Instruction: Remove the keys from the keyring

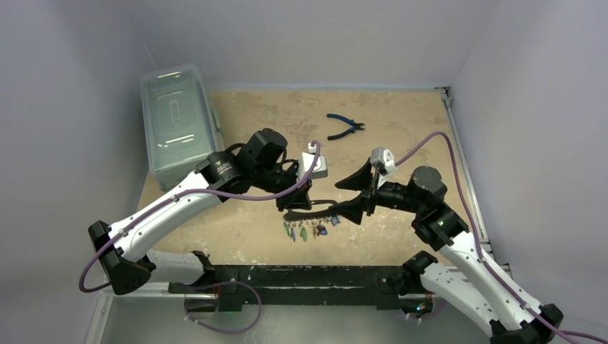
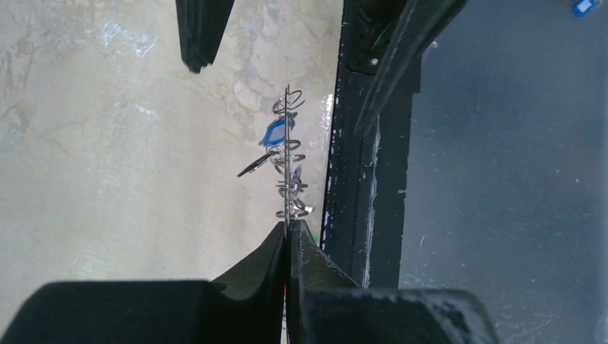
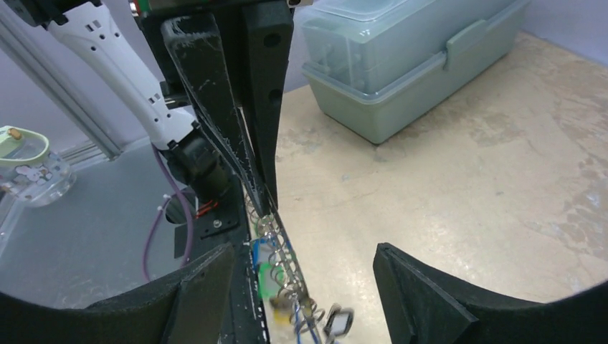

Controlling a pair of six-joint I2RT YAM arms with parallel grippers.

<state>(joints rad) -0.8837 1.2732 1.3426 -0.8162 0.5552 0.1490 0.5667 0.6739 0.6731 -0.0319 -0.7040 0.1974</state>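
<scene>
Left pincer: the left gripper (image 2: 288, 238) is seen pressed shut, its two black fingers (image 2: 258, 265) meeting on the thin rim of the keyring (image 2: 287, 115), which is held edge-on between the tips.
Right pincer: the right gripper (image 3: 315, 287) is seen spread wide, with one finger (image 3: 204, 290) on each side of the ring's free end. A gap is left on both sides and nothing is gripped.
Keyring: it is carried between the two grippers, over the table, well in from the middle of its near edge. In the left wrist view it appears just beside the black rail that borders that edge. One end is clamped by the left fingers and the other reaches in between the right ones.
Keys: the keys (image 1: 305, 231) are strung along the ring on small wire loops. A blue head (image 2: 274, 132) and a green one (image 3: 267, 276) can be made out. In the top view they are shown in a short row just nearer the front edge than the ring. Whether they touch the table cannot be told.
Table: a sandy, mottled table (image 1: 236, 236) is seen beneath both arms.
Box: a clear lidded box (image 1: 176, 122) is set along the left edge, towards the far left corner, well apart from the ring.
Pliers: blue-handled pliers (image 1: 345, 127) are laid near the far edge, right of centre, well away from both grippers.
</scene>
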